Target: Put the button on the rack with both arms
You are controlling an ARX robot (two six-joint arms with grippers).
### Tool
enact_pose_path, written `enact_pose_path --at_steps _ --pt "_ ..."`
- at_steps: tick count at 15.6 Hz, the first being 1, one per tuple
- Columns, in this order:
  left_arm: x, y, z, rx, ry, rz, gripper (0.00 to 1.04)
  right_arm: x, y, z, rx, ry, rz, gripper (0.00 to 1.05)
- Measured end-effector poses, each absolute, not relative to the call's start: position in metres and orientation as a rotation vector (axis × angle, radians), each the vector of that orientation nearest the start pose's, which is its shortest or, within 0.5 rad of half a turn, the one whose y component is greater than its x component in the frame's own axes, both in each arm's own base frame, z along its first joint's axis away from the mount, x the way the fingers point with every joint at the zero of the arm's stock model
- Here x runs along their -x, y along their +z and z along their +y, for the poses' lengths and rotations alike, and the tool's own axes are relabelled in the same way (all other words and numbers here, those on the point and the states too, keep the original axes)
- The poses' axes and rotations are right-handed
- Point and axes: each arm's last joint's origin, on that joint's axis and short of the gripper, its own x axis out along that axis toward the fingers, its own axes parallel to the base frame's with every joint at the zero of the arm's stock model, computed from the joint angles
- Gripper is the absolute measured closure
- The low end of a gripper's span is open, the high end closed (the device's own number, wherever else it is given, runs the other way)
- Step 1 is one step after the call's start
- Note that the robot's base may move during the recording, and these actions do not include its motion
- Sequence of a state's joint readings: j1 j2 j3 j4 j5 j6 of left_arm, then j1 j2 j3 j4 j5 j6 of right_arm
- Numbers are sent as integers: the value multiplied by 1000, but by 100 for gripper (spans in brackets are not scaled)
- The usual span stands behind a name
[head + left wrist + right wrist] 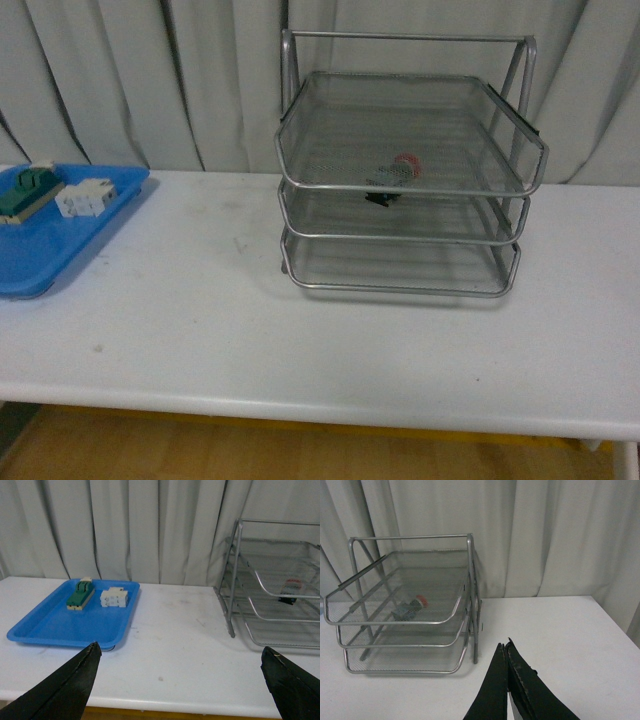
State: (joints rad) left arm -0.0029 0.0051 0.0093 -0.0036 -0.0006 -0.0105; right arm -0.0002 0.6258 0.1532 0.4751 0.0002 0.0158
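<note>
one button (398,172) in middle tier of one rack (410,190), two blocks (55,193) on tray (60,245)

Button (411,609) in rack's (400,622) middle tier

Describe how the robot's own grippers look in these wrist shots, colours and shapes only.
Only fingertips show. The left gripper has two matte black fingers, wedge-shaped and tapering to points, with slightly rough edges. The right gripper has two similar black, blade-like fingers narrowing to a tip. No cables, markings or arm bodies are visible; the front view shows neither arm.
</note>
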Motion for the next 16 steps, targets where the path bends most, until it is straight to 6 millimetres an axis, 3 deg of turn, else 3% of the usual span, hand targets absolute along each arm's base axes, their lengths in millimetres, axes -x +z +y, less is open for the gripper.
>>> enact_pose_path --at_steps 11,16 --pt "-97 166 0 10 -3 -1 7 -119 170 0 -6 0 -7 103" --pt "-97 166 0 10 -2 -1 7 -111 170 0 -6 -1 -12 103"
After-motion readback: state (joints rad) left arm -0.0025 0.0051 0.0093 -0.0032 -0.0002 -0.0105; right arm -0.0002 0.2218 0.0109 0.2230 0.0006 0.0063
